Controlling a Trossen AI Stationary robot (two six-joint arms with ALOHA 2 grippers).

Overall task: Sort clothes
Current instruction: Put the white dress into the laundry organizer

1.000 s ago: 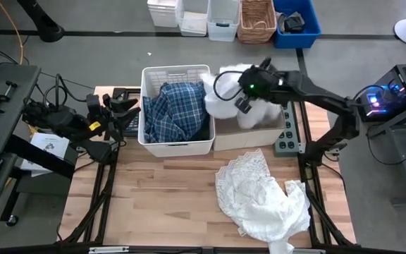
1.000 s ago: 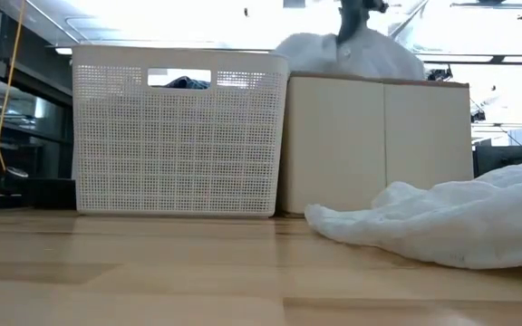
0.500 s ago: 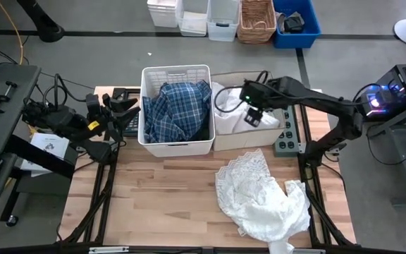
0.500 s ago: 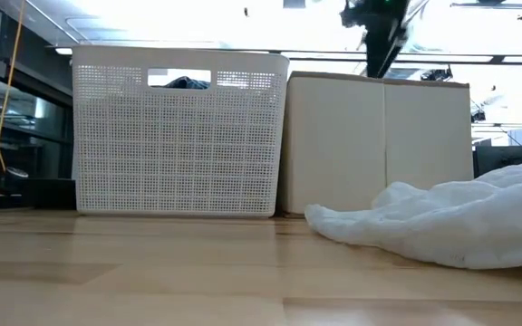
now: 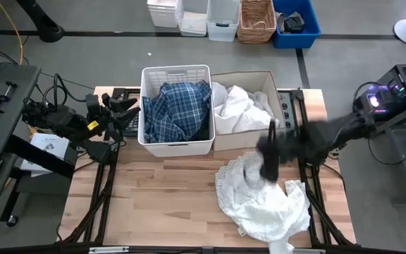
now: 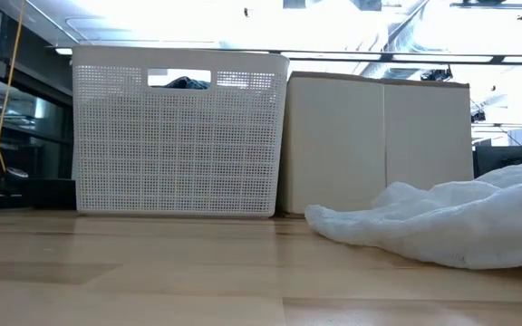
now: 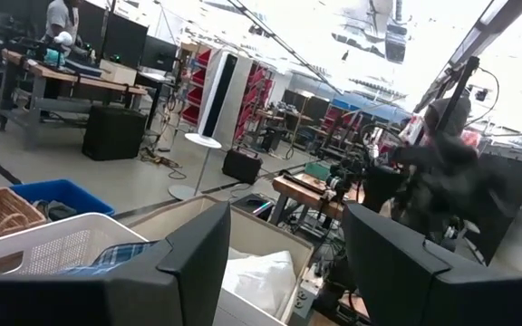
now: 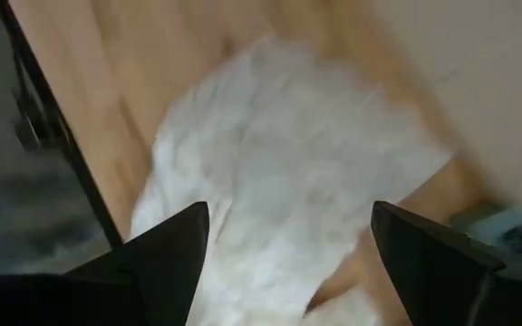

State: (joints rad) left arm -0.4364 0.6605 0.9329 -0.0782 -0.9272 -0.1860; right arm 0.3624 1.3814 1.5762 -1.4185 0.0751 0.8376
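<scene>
On the table's near right lies a pile of white clothes (image 5: 263, 201), also seen in the low view (image 6: 442, 222). My right gripper (image 8: 288, 217) hangs open above the pile's far edge, blurred in the high view (image 5: 268, 156), with nothing between its fingers. A white piece (image 5: 240, 106) lies in the beige box (image 5: 277, 130). The blue-and-white plaid shirt (image 5: 175, 109) fills the white basket (image 5: 176, 147). My left gripper (image 5: 129, 109) waits open at the table's left edge beside the basket, holding nothing (image 7: 286, 217).
Basket and box stand side by side at the table's far middle (image 6: 179, 136). A dark rail (image 5: 303, 152) runs along the table's right side. Bare wood (image 5: 161, 201) lies at the near left. Bins and a wicker basket (image 5: 256, 20) stand on the floor beyond.
My right gripper has let go of a white piece above the beige box; the piece has dropped and now lies inside it. The gripper has then swung quickly toward the table's near edge and down, over the white pile.
</scene>
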